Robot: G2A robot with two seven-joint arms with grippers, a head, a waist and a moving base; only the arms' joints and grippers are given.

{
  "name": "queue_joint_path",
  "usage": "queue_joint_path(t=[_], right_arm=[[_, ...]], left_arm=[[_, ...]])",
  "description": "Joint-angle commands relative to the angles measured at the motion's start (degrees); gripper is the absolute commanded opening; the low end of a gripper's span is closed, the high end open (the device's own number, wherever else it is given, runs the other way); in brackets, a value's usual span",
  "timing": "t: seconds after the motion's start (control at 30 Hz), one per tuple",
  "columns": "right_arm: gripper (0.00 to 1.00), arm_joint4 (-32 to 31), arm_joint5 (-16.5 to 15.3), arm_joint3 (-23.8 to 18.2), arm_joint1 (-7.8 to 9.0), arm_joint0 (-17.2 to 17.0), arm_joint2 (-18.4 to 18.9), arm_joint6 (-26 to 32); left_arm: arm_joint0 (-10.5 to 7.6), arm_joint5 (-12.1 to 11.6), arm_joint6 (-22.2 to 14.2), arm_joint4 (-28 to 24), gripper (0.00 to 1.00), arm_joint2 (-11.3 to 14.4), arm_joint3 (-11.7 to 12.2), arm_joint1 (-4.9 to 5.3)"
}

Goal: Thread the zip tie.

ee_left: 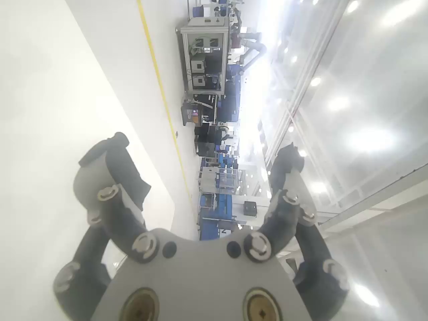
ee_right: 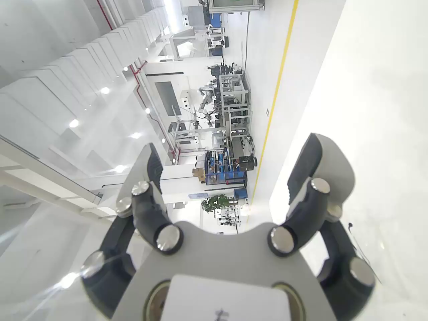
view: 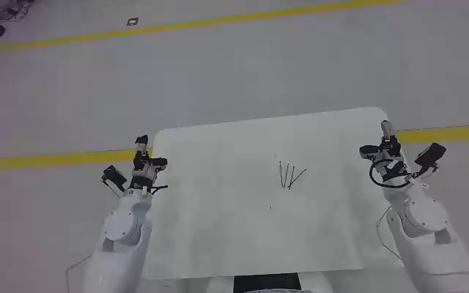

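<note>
The zip ties (view: 289, 176), a few thin black strips, lie in a loose fan on the white table (view: 212, 242). They are between the two grippers and touch neither. The left gripper (view: 141, 141) hangs at the table's edge on its own side, well apart from the ties. Its fingers (ee_left: 112, 155) stand wide apart with nothing between them; the gap shows floor and the room beyond. The right gripper (view: 385, 130) hangs at the opposite edge, nearer to the ties than the left one yet well clear of them. Its fingers (ee_right: 309, 162) are likewise spread wide and hold nothing. Both sets of fingertips point away from the robot, along the table's sides. The ties therefore lie off to the inner side of each gripper and a little back from the fingertips, toward the robot. Most of the ties lie nearly parallel and close together. One slants off from their near ends toward the right gripper's side. A yellow line (view: 66, 158) on the floor passes by the left gripper, on the side away from the ties.
</note>
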Motion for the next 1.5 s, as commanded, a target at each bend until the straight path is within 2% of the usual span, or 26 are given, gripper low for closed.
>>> queue_joint_path(t=[0.0, 0.03, 0.07, 0.1, 0.13, 0.27, 0.33, 0.37, 0.43, 0.47, 0.9, 0.93, 0.97, 1.07, 1.17, 1.23, 1.3, 1.47], right_arm=[[1.00, 0.00, 0.00, 0.00, 0.00, 0.00, 0.00, 0.00], [0.78, 0.00, 0.00, 0.00, 0.00, 0.00, 0.00, 0.00], [0.78, 0.00, 0.00, 0.00, 0.00, 0.00, 0.00, 0.00], [1.00, 0.00, 0.00, 0.00, 0.00, 0.00, 0.00, 0.00], [1.00, 0.00, 0.00, 0.00, 0.00, 0.00, 0.00, 0.00], [1.00, 0.00, 0.00, 0.00, 0.00, 0.00, 0.00, 0.00], [1.00, 0.00, 0.00, 0.00, 0.00, 0.00, 0.00, 0.00], [1.00, 0.00, 0.00, 0.00, 0.00, 0.00, 0.00, 0.00], [1.00, 0.00, 0.00, 0.00, 0.00, 0.00, 0.00, 0.00], [1.00, 0.00, 0.00, 0.00, 0.00, 0.00, 0.00, 0.00], [1.00, 0.00, 0.00, 0.00, 0.00, 0.00, 0.00, 0.00], [1.00, 0.00, 0.00, 0.00, 0.00, 0.00, 0.00, 0.00], [1.00, 0.00, 0.00, 0.00, 0.00, 0.00, 0.00, 0.00], [1.00, 0.00, 0.00, 0.00, 0.00, 0.00, 0.00, 0.00], [1.00, 0.00, 0.00, 0.00, 0.00, 0.00, 0.00, 0.00], [1.00, 0.00, 0.00, 0.00, 0.00, 0.00, 0.00, 0.00], [1.00, 0.00, 0.00, 0.00, 0.00, 0.00, 0.00, 0.00], [1.00, 0.00, 0.00, 0.00, 0.00, 0.00, 0.00, 0.00]], left_arm=[[0.00, 0.00, 0.00, 0.00, 0.78, 0.00, 0.00, 0.00], [0.00, 0.00, 0.00, 0.00, 0.78, 0.00, 0.00, 0.00], [0.00, 0.00, 0.00, 0.00, 1.00, 0.00, 0.00, 0.00], [0.00, 0.00, 0.00, 0.00, 0.78, 0.00, 0.00, 0.00], [-0.16, 0.00, -0.66, 0.32, 1.00, 0.22, -0.44, 0.02], [-0.78, 2.12, -5.28, 3.93, 1.00, 0.44, -2.91, 0.36], [-1.01, 3.67, -8.89, 5.36, 1.00, 0.10, -3.87, 0.63], [-1.17, 4.96, -11.35, 7.18, 1.00, 0.11, -4.42, 0.87], [-1.11, 8.90, -18.48, 11.73, 1.00, 0.56, -5.84, 1.50], [-1.16, 10.98, -21.83, 16.21, 1.00, 0.46, -6.16, 1.98], [-1.16, 10.98, -21.83, 16.21, 1.00, 0.46, -6.16, 1.98], [-1.51, 10.96, -22.98, 16.38, 1.00, 1.00, -6.57, 2.01], [-2.91, 11.51, -25.41, 17.32, 1.00, 1.85, -6.48, 2.15], [-7.17, 15.59, -31.20, 19.86, 1.00, 4.18, -6.62, 2.49], [-10.48, 18.78, -36.23, 23.52, 1.00, 7.04, -7.53, 2.83], [-11.79, 19.48, -38.18, 25.04, 1.00, 8.67, -7.16, 2.95], [-12.87, 19.48, -38.36, 25.25, 1.00, 9.73, -6.59, 2.93], [-13.11, 19.10, -38.50, 24.96, 1.00, 9.97, -6.87, 2.91]])
